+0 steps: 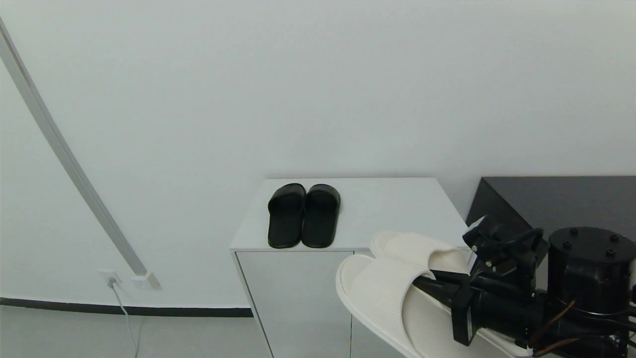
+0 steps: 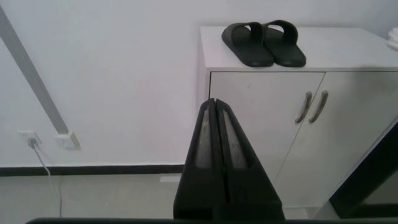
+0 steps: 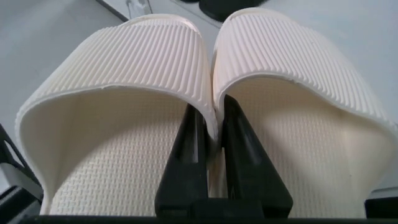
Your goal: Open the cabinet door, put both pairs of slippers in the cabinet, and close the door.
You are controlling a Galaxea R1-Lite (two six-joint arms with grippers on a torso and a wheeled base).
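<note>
Head view gives us the white cabinet [image 1: 298,298] against the wall, and in the left wrist view [image 2: 261,112] we see both its doors shut, with two slim handles [image 2: 311,107] side by side at the middle seam. We see the white slippers [image 1: 387,293] held up in the air at the front right corner of the cabinet top, toes pointing mostly to the left; we cannot tell whether they touch that corner. The black slippers [image 1: 304,215] lie side by side and touching on the left half of the cabinet top, heels at the front edge, toes toward the wall; the left wrist view [image 2: 264,43] shows them there too. Our right tool [image 1: 422,283] reaches into the white pair from the heel side, and up close [image 3: 208,115] one finger sits inside each slipper [image 3: 137,68], pinching the two adjoining strap walls together. Our left tool [image 2: 214,102] hangs low before the cabinet's left side, its fingers pressed together on nothing. A wall socket [image 1: 110,276] sits low on the wall to the left
</note>
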